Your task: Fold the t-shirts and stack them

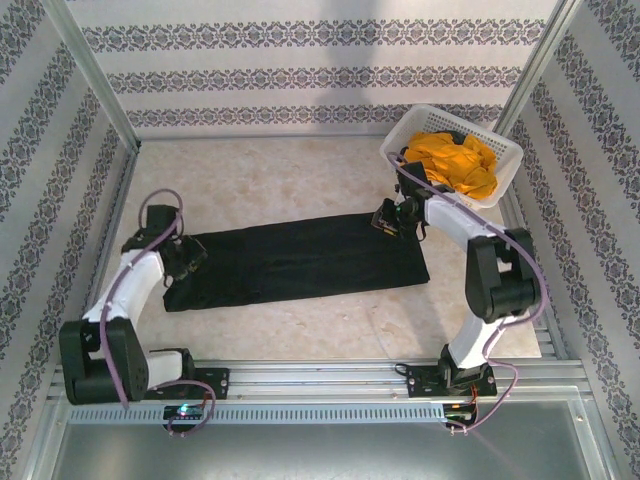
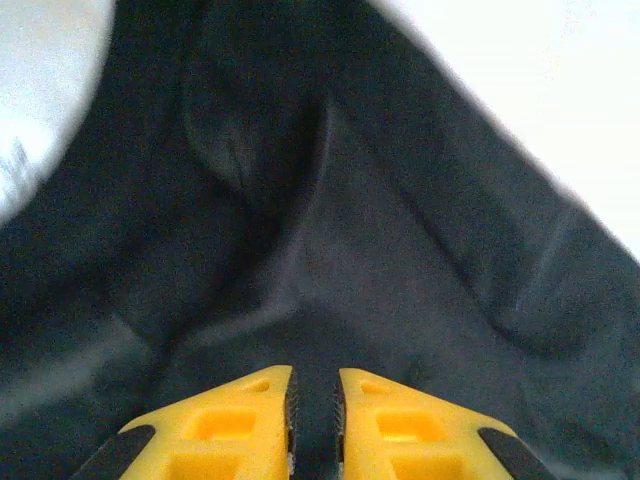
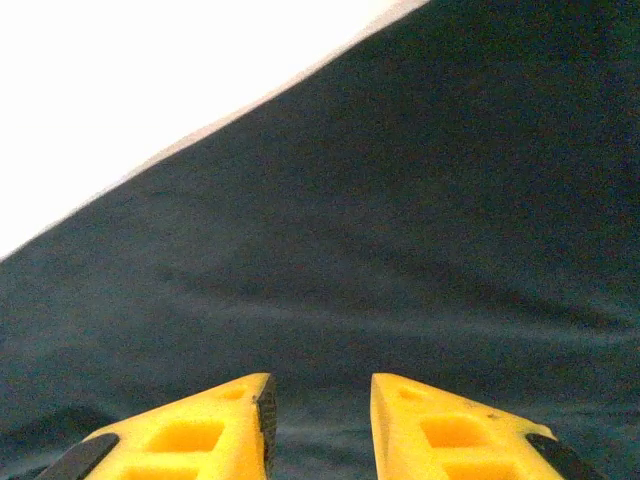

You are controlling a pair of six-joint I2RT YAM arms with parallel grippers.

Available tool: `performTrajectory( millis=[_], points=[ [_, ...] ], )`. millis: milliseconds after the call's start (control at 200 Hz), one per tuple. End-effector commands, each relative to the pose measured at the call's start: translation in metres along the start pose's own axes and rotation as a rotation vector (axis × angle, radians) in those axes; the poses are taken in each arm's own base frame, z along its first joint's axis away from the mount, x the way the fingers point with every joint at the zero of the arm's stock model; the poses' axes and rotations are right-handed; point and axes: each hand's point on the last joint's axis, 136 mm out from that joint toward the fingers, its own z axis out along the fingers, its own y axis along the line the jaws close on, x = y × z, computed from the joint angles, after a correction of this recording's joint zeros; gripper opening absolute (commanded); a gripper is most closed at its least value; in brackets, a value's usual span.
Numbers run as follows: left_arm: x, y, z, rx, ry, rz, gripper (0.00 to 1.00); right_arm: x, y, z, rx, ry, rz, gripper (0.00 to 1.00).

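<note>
Black t-shirt (image 1: 300, 260) mid-fold, you've got a tool at each end.
The table (image 1: 300, 330) carries it as a long flat strip between the arms. The orange t-shirt (image 1: 455, 160) sits crumpled in the white basket (image 1: 505, 150), far right. Left tool (image 2: 312, 385) looks slightly open above the shirt's left end, creases running under it. Right tool (image 3: 320, 390) is apart over flat cloth. Likely next: open right wider, then close it, lift, fold crosswise.
</note>
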Motion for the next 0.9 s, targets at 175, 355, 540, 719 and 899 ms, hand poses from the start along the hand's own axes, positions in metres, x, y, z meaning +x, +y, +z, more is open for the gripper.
performTrajectory(
  millis=[175,355,540,719,899],
  points=[
    [0.087,0.000,0.018,0.021,0.134,-0.302,0.18,-0.014,-0.036,0.023,0.258,0.098,-0.071,0.33],
    [0.100,0.007,0.046,0.016,0.173,-0.398,0.18,-0.006,-0.051,0.037,0.344,0.187,-0.091,0.34],
    [0.094,0.014,0.063,-0.004,0.191,-0.429,0.18,0.015,-0.061,0.040,0.394,0.247,-0.105,0.35],
    [0.056,0.014,0.087,-0.022,0.229,-0.405,0.18,0.038,-0.072,0.033,0.433,0.251,-0.106,0.34],
    [-0.015,-0.038,0.115,0.041,0.255,-0.264,0.19,0.075,-0.082,0.017,0.491,0.273,-0.092,0.34]
  ],
)
